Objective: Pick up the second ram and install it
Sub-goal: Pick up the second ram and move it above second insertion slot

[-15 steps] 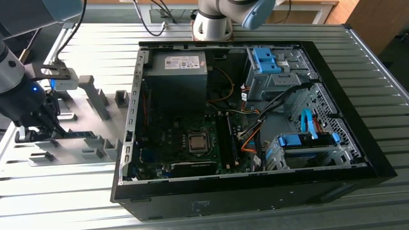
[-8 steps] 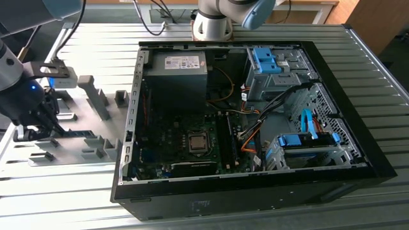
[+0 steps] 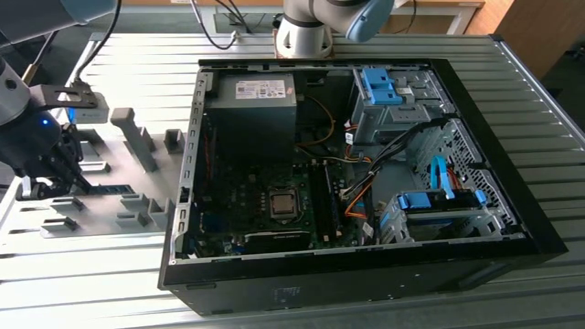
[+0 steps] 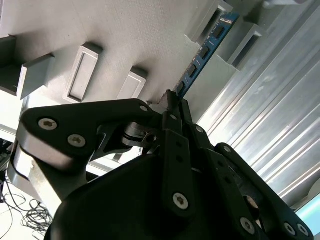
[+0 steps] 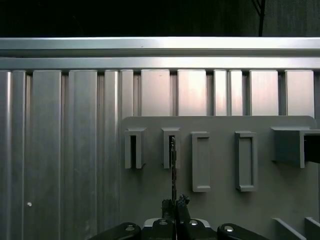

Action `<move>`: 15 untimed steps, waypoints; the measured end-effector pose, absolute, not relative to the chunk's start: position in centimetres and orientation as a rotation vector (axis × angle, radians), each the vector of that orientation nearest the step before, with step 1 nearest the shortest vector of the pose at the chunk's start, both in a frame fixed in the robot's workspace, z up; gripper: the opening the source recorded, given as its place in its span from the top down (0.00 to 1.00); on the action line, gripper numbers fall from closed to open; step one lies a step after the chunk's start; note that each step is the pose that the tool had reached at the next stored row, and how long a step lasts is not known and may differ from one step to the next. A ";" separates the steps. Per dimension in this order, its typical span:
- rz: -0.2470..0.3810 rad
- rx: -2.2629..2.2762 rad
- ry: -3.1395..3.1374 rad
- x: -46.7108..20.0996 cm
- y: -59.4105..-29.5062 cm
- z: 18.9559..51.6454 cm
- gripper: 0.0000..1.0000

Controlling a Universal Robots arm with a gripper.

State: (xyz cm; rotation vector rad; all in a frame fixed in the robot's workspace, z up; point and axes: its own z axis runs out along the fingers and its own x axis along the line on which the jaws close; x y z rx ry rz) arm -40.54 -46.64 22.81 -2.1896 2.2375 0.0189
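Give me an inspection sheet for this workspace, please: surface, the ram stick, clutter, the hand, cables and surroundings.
Surface: ribbed aluminium table carrying a flat grey fixture plate.
Job's things: long blue-green ram stick with black chips, standing on edge over the plate, its far end free above a grey plastic fixture block.
Clutter: more such blocks on the plate; open black computer case beside it.
Grippers: hand closed on the stick's near end.
Cables: orange and black wires inside the case; black cables at the table's far edge.
Surroundings: second robot base behind the case.
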 end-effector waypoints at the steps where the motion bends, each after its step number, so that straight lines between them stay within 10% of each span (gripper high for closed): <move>1: 0.019 -2.190 2.238 -40.5 -46.6 22.9 0.86; 15: 0.019 -2.190 2.238 -40.5 -46.6 23.8 0.86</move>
